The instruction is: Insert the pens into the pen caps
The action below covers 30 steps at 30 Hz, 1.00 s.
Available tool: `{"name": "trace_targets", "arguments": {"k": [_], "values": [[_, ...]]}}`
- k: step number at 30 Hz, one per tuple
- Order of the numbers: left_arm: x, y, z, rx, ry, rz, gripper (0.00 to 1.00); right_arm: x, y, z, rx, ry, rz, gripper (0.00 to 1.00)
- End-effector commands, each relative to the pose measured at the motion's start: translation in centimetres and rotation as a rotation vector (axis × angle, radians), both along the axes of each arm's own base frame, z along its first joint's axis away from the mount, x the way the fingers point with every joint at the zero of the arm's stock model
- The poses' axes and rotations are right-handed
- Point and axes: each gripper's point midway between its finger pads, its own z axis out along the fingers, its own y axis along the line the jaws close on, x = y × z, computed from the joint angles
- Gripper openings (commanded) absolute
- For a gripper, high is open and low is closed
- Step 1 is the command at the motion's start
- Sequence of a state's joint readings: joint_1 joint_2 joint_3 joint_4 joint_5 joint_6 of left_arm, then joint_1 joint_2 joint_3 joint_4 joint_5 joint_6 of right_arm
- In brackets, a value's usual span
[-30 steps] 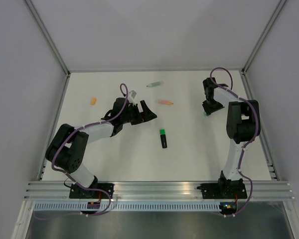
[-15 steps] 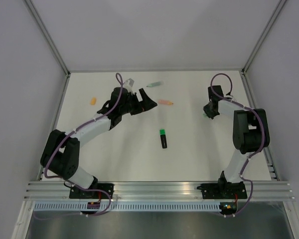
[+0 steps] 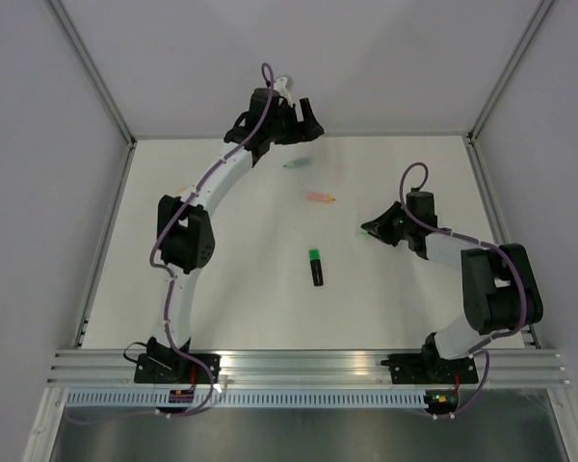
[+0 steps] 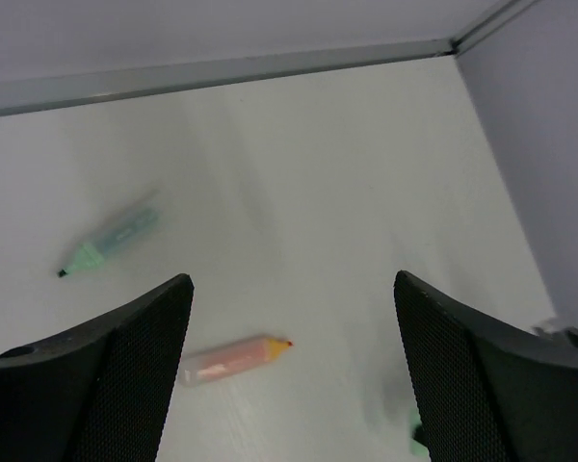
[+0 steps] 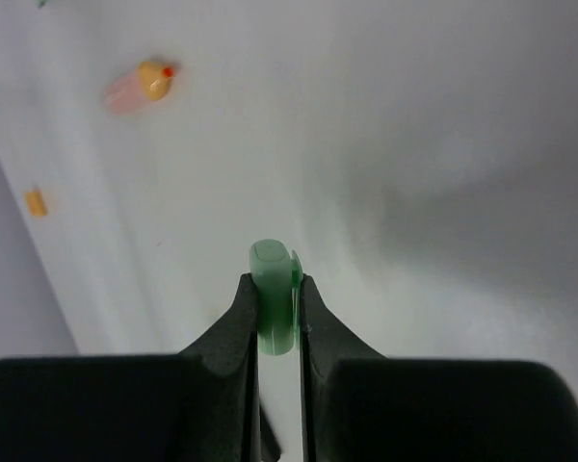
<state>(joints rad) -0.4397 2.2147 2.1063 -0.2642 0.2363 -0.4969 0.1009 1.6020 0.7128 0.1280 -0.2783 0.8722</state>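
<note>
The pale mint green pen (image 3: 297, 163) lies near the back, the salmon orange pen (image 3: 318, 196) in front of it, and the black pen with a bright green end (image 3: 315, 267) mid-table. My left gripper (image 3: 303, 118) is open and empty, high over the back edge; its wrist view shows the mint pen (image 4: 111, 241) and the salmon pen (image 4: 233, 356) below the gripper (image 4: 291, 279). My right gripper (image 3: 374, 229) is shut on the pale mint green cap (image 5: 270, 260), right of the salmon pen (image 5: 140, 85). The orange cap (image 5: 36, 202) lies far left.
Grey walls close the table at the back and both sides, with metal rails (image 3: 299, 136) along the edges. The left arm (image 3: 188, 231) stretches from the near edge up across the left half of the table. The right arm's elbow (image 3: 496, 284) sits near the right rail.
My left arm has swung up and far back, from mid-table to over the back edge. My right gripper has moved from the right side toward the table's middle, holding the mint cap.
</note>
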Motion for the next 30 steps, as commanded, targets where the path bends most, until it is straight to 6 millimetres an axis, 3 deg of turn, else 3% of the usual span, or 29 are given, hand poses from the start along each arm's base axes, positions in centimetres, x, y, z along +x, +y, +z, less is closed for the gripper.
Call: {"name": "trace_targets", "arguments": {"k": [1, 3, 4, 6, 7, 13, 17, 25, 28, 30], "values": [[1.9, 2.4, -3.7, 0.324, -0.057, -0.032, 0.89, 0.3, 4.1, 8.2, 0.136, -0.274, 0.155, 0.00], [3.4, 3.6, -5.6, 0.423, -0.099, -0.018, 0.92, -0.9, 5.0, 9.5, 0.147, -0.321, 0.171, 0.00], [4.2, 4.5, -6.3, 0.454, -0.117, 0.009, 0.92, -1.6, 5.4, 11.8, 0.162, -0.389, 0.186, 0.00], [5.2, 5.5, -7.9, 0.494, -0.122, 0.006, 0.91, -2.2, 5.3, 13.6, 0.173, -0.441, 0.184, 0.00], [5.5, 5.9, -8.4, 0.503, -0.121, 0.012, 0.91, -2.6, 5.0, 15.5, 0.171, -0.500, 0.172, 0.00], [6.8, 5.8, -12.4, 0.427, -0.090, 0.007, 0.89, -4.7, 4.0, 19.9, 0.181, -0.653, 0.139, 0.00], [7.3, 5.2, -13.3, 0.250, -0.026, 0.008, 0.88, -5.4, 3.4, 20.9, 0.162, -0.699, 0.120, 0.00], [9.3, 3.9, -9.5, -0.003, -0.155, 0.001, 0.86, -5.4, 3.2, 21.0, 0.155, -0.708, 0.111, 0.00], [9.7, 3.4, -9.7, -0.090, -0.147, 0.025, 0.86, -5.5, 3.3, 20.8, 0.159, -0.705, 0.114, 0.00], [9.6, 3.1, -11.3, -0.162, -0.086, 0.050, 0.85, -5.5, 3.3, 21.0, 0.161, -0.708, 0.112, 0.00]]}}
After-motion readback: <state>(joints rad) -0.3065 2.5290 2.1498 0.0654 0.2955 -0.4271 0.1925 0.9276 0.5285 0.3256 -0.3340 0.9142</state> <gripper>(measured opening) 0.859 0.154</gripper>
